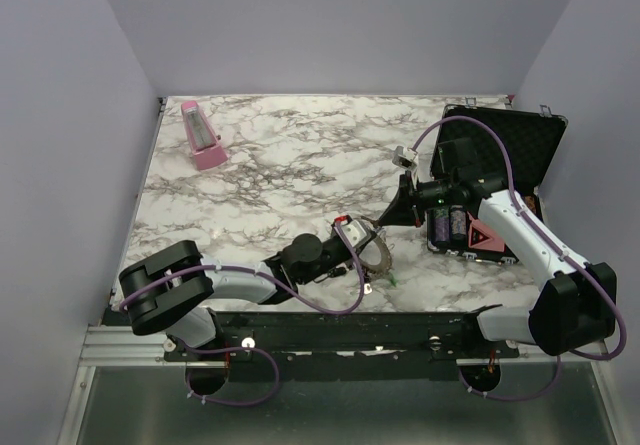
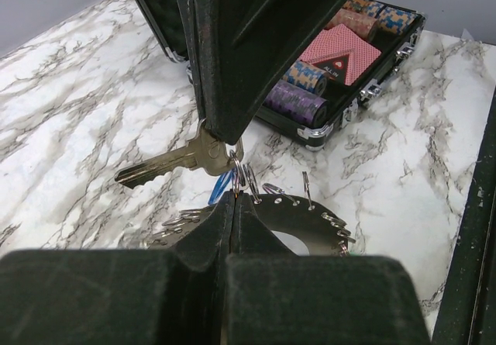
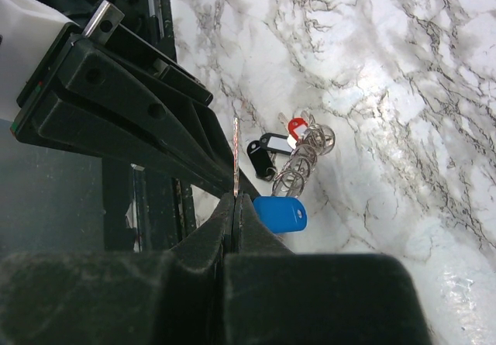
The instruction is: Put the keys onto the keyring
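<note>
The keyring (image 2: 310,222) is a flat grey disc with a wide hole and small split rings along its rim; it is held up above the marble near the front edge (image 1: 378,255). My left gripper (image 2: 234,198) is shut, pinching one of the rim's split rings. A silver key (image 2: 186,159) hangs just above that ring, held by my right gripper (image 3: 235,198), which is shut on it; there the key shows edge-on (image 3: 235,155). Blue (image 3: 279,213), black (image 3: 260,155) and red (image 3: 297,126) tags hang around the ring. The two grippers meet tip to tip (image 1: 392,215).
An open black case (image 1: 500,165) with stacked poker chips (image 2: 298,101) and red cards (image 2: 341,54) stands at the right, close behind the right arm. A pink wedge-shaped object (image 1: 203,137) sits at the back left. The metal rail runs along the near edge.
</note>
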Robot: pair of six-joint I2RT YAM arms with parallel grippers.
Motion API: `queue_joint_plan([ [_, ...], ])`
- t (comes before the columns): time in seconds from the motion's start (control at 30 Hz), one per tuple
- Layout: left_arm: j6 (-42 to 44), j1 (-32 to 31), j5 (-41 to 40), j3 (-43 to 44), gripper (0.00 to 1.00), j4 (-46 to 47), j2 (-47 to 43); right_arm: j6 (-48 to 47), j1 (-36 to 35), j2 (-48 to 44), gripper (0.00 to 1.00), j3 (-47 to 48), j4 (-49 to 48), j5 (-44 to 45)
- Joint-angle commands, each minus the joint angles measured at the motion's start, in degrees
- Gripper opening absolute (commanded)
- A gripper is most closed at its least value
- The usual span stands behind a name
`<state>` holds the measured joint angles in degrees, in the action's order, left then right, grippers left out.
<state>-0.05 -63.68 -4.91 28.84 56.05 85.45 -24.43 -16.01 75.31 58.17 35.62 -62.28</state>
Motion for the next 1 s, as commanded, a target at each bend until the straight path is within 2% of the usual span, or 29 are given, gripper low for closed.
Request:
queue_joint_plan([
  [0.0,-0.2,-0.5,-1.6,-0.7,0.0,0.5,-1.9,0.3,0.3,-1.6,0.0,0.9,-1.4,-1.7],
  [0.3,-2.3,-0.5,-2.7,-4.5,0.0,1.3,-7.2,-0.1,0.5,-2.3,0.0,0.5,-1.6,-0.3],
  [0.63,-3.5,-0.5,-0.2,-10.0,0.0,9.1,-9.9,-0.7,0.7,-2.5,0.01,-0.2,-1.7,-0.5],
  [0.8,-4.5,-0.4,2.3,-12.9,0.0,16.4,-10.0,-1.9,0.8,-2.4,0.01,-0.4,-0.9,-2.5],
  [0.97,-5.3,-0.4,2.9,-13.3,0.0,17.2,-10.0,-3.8,0.7,-2.6,0.01,-0.2,0.6,-4.3],
])
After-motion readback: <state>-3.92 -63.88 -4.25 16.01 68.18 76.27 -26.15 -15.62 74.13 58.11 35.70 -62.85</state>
